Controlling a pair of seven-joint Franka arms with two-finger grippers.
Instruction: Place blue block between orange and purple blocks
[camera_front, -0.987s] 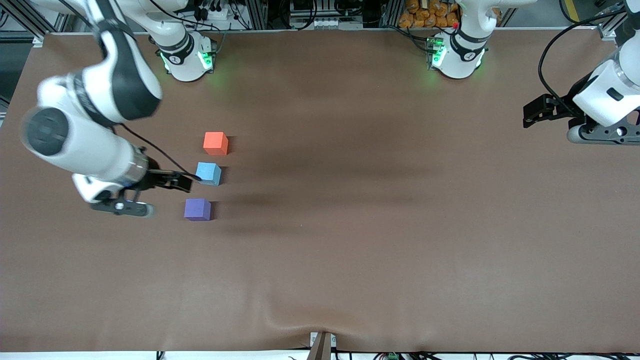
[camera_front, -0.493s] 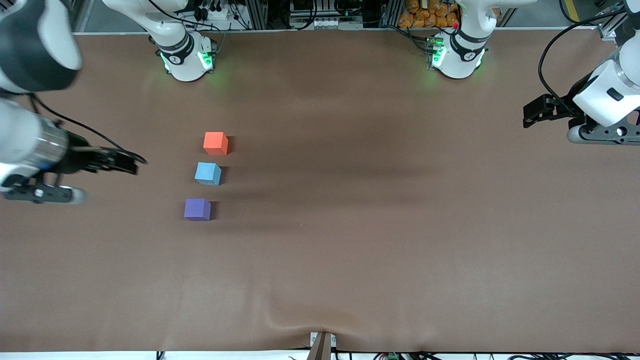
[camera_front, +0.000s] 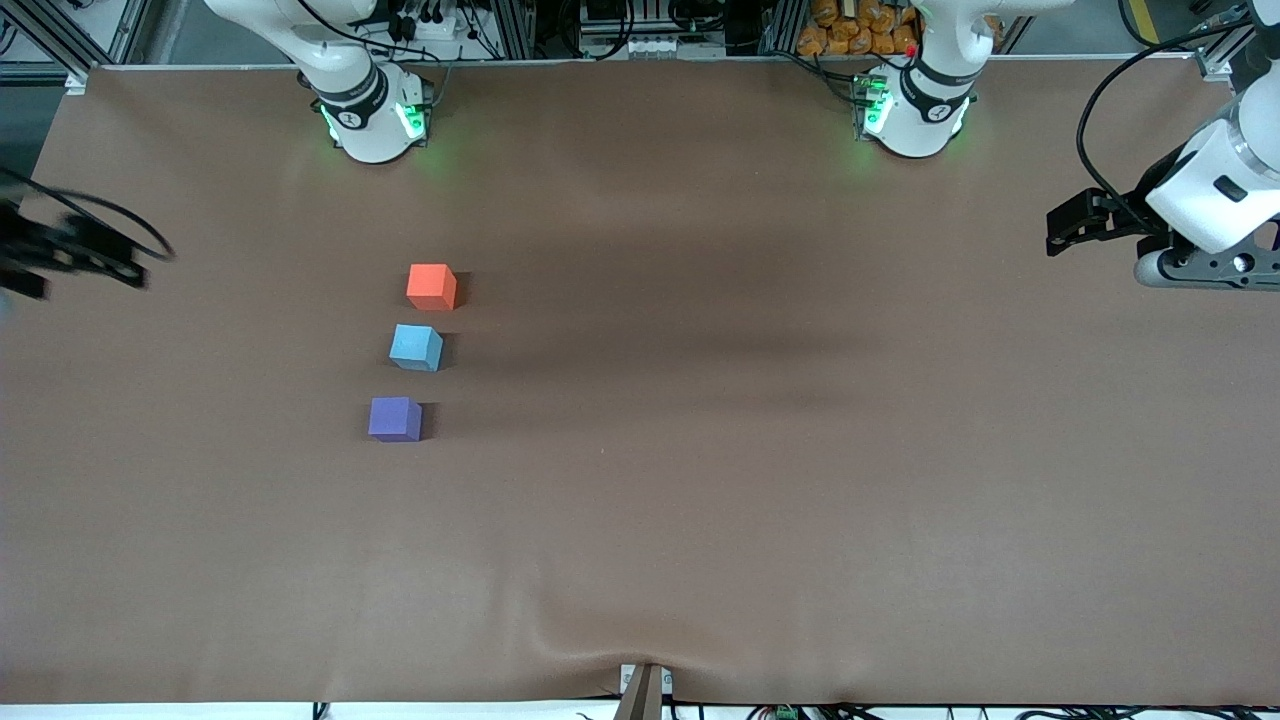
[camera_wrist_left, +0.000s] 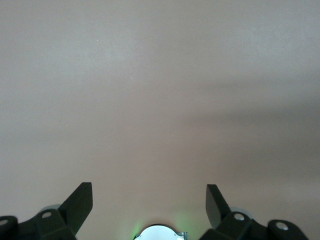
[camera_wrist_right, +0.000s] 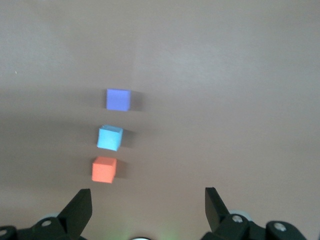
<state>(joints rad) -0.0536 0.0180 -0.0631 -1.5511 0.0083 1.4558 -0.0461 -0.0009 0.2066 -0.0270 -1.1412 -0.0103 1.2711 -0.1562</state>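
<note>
The right gripper (camera_wrist_right: 145, 200) is up over its end of the table, fingers spread, holding nothing. The blue block (camera_front: 416, 347) sits between the orange block (camera_front: 432, 286) and the purple block (camera_front: 395, 418), small gaps either side. The left gripper (camera_wrist_left: 149, 200) waits over its end, also spread wide and holding nothing.

You see the right gripper (camera_front: 70, 255) only as a dark, blurred shape at the front view's 9 o'clock edge, its arm cut off there. The left gripper (camera_front: 1075, 228) sits near the 3 o'clock edge, its arm running out of frame. In both wrist views, each gripper's body is cropped at 6 o'clock.
</note>
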